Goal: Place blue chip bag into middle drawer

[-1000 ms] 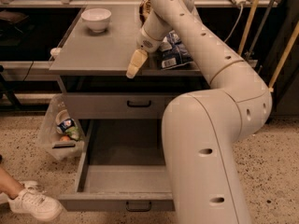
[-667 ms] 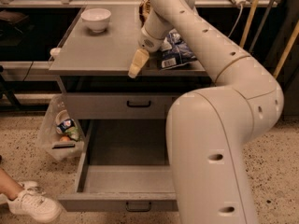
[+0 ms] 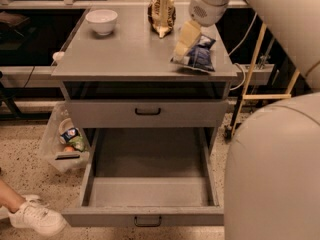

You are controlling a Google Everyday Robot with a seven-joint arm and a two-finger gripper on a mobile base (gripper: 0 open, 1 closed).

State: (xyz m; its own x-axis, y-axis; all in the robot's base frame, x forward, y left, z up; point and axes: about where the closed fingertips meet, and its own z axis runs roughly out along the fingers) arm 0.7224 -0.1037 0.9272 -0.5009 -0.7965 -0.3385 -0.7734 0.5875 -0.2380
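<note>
Blue chip bag [image 3: 201,58], dark foil with white patches, lies at the table's [image 3: 125,54] right near corner, close to both edges. The claw [image 3: 184,40] hangs above its left end; whether it is clenched I cannot tell. Below, the middle drawer [image 3: 150,196] stands pulled far out.

Nothing legible, not even on the blue chip bag [image 3: 201,59] at the tool [image 3: 180,49].

Grey metal desk [image 3: 125,54] on a speckled floor [image 3: 25,159], dim room behind.
A clear plastic bin [image 3: 62,144] sits on the floor just beside the desk's left side; pale wooden legs [image 3: 249,81] stand to its right. The pincer [image 3: 186,40] hangs over the desk, toward its right front corner.
</note>
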